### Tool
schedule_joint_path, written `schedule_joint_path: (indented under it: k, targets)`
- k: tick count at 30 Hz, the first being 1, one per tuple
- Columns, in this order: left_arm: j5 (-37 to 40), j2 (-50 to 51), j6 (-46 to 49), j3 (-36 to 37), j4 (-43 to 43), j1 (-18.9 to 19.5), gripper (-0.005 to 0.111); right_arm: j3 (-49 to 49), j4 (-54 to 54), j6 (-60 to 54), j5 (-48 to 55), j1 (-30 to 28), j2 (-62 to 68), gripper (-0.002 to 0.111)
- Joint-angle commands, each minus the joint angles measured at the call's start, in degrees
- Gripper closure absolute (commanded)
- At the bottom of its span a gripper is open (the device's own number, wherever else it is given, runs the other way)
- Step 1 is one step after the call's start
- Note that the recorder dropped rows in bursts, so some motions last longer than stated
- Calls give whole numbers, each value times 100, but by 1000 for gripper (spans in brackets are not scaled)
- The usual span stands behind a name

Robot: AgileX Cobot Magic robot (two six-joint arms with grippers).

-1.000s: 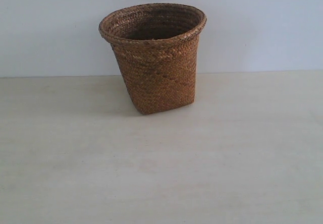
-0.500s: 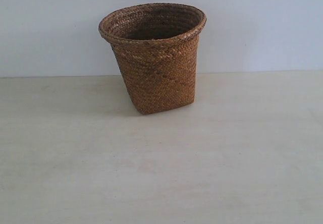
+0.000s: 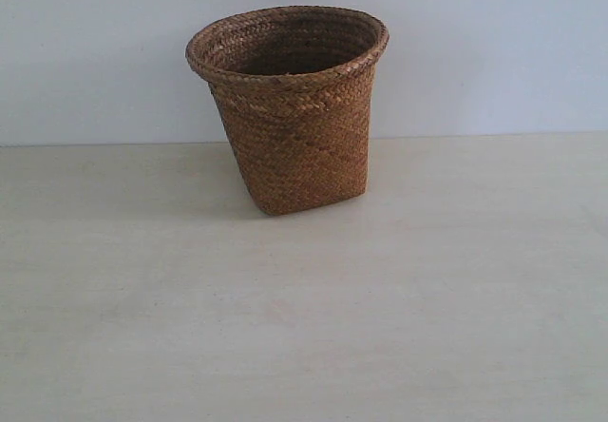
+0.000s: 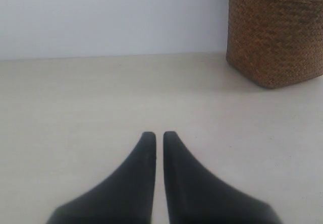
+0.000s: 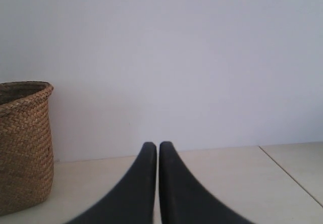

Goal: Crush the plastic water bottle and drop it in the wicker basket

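The brown wicker basket (image 3: 290,108) stands upright at the back middle of the pale table, near the wall. Its lower wall (image 4: 275,32) shows in the left wrist view and its rim and side (image 5: 22,143) in the right wrist view. No plastic water bottle shows in any view. My left gripper (image 4: 159,134) is shut with nothing between its black fingers, well short of the basket. My right gripper (image 5: 158,145) is likewise shut and empty, off to the basket's side. Neither gripper appears in the exterior view.
The light wooden table (image 3: 304,327) runs back to a plain white wall (image 3: 494,42). A seam line in the tabletop (image 5: 290,171) shows in the right wrist view.
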Motion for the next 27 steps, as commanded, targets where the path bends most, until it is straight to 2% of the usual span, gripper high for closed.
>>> schedule_joint_path:
  k: [1,14,20,27]
  targets:
    - [6,-16,-39,22,-50,28,102,20,11,9,-63,-24,-8,108]
    - [6,-16,-39,22,-50,28,102,20,-36,89,163,-24,-8,108]
    - [6,-16,-39,22,-50,28,102,20,-1814,2122,604,-24,-8,108]
    - [6,-16,-39,22,-50,28,102,417,-2044,2160,568,-24,-49,108]
